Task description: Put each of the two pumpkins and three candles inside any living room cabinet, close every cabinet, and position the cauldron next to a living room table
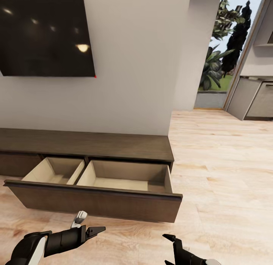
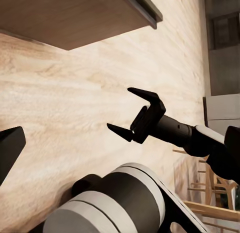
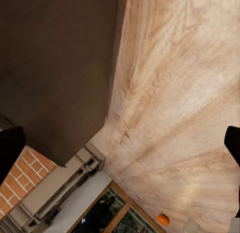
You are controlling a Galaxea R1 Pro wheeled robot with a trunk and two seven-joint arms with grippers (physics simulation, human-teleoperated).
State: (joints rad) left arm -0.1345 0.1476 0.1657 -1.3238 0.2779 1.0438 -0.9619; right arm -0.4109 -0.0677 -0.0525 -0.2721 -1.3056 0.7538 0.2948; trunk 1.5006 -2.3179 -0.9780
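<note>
Against the pale wall, below a black wall-mounted screen (image 1: 47, 35), stood the long low dark-brown wooden cabinet (image 1: 87, 143), its wide drawer (image 1: 94, 198) pulled out over the light wood-plank floor (image 1: 220, 174). The drawer's two pale beige compartments showed nothing inside them. Both grippers hung low before the drawer front, apart from it and over bare floor. The left gripper (image 1: 96, 231) lay at the head view's lower left, pointing toward the right arm; its black jaws appeared parted there and held nothing. The right gripper (image 2: 134, 112), seen from the left wrist camera, had its two dark jaws spread wide and released, with only floorboards between them. In the right wrist view the dark drawer front (image 3: 55, 68) lay close beside the jaws, and a small bright-orange round pumpkin (image 3: 163, 219) rested on the floor well beyond them, near a brick-faced wall and a window. Past the cabinet's right end the floor ran toward a glazed opening with greenery (image 1: 222, 48) outside.
</note>
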